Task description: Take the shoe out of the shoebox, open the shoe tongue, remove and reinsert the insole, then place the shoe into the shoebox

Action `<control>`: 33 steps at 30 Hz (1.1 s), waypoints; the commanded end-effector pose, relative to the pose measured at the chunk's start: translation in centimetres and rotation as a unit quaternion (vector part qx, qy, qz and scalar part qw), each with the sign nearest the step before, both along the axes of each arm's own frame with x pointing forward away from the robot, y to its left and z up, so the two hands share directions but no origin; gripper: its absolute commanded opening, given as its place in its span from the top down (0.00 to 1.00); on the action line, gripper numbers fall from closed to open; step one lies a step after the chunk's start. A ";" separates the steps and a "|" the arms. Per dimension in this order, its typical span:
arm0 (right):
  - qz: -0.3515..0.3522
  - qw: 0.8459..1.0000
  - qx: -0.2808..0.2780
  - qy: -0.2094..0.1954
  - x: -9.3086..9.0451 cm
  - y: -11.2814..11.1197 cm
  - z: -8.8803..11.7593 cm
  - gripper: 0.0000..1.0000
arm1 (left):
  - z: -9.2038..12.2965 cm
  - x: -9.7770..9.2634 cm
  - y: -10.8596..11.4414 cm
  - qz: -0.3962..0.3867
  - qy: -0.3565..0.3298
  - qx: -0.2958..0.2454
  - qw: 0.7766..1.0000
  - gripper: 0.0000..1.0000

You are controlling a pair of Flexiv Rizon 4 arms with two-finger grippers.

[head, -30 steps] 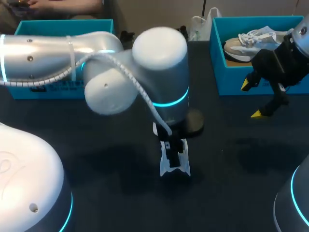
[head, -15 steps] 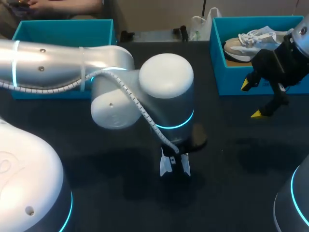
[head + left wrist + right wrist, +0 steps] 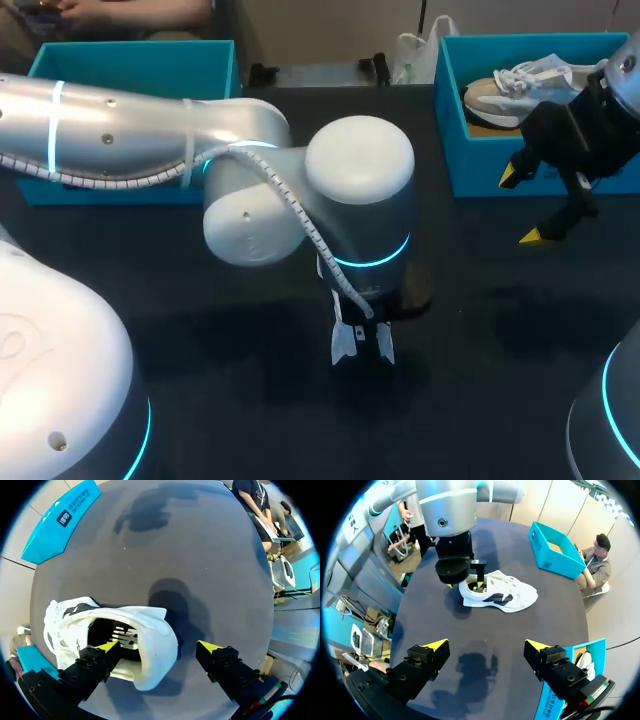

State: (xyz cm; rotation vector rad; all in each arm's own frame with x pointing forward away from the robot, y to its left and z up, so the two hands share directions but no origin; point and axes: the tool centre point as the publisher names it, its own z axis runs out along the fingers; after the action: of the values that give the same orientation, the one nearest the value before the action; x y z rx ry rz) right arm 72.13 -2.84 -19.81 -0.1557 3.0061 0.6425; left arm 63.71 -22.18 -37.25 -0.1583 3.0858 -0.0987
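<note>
Yellow-tipped left fingers [image 3: 107,647] stand open astride the heel collar of the white shoe [image 3: 150,645], one over its mouth, in the middle of the worktop [image 3: 200,570], so the insole step seems in hand, next calling for a pinch on the insole; right fingers [image 3: 436,646] hang open by the far-right edge.

Left claw [image 3: 159,646] pointing down, fingers spread, right claw [image 3: 486,644] hovering, fingers apart

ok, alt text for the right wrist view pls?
A white shoe with dark side markings lies on the dark table, with the left gripper down at its heel opening from above. The right gripper hangs open over bare table short of the shoe; a teal shoebox stands open beyond it.
</note>
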 end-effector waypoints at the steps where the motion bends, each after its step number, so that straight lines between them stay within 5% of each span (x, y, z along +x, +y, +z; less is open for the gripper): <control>1: 0.000 1.000 -0.001 0.000 0.1 0.1 -0.1 0.00 | -1.2 0.1 -0.9 -0.003 0.005 0.010 1.000 0.00; 9: 0.000 1.000 -0.001 0.000 0.1 0.1 -0.1 0.00 | -2.3 0.0 -0.2 -0.009 0.009 0.029 1.000 0.39; 18: 0.000 1.000 -0.001 0.000 0.1 0.1 -0.1 0.00 | -3.3 -0.2 0.4 -0.014 0.038 0.042 0.998 0.59; 22: 0.000 1.000 -0.001 0.000 0.1 0.1 -0.1 0.00 | -3.5 -0.2 0.5 -0.015 0.054 0.049 0.997 0.78; 24: 0.000 1.000 -0.001 0.000 0.1 0.1 -0.1 0.00 | -3.4 -0.3 0.7 -0.017 0.060 0.053 0.997 1.00; 33: 0.000 1.000 -0.001 0.000 0.1 0.1 -0.1 0.00 | -1.4 -0.6 1.3 -0.035 0.084 0.066 0.994 1.00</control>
State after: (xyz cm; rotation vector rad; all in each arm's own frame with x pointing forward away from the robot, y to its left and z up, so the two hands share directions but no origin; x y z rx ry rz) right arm 72.13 -2.84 -19.81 -0.1557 3.0060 0.6424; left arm 62.91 -21.03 -39.65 -0.0583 3.2545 0.1158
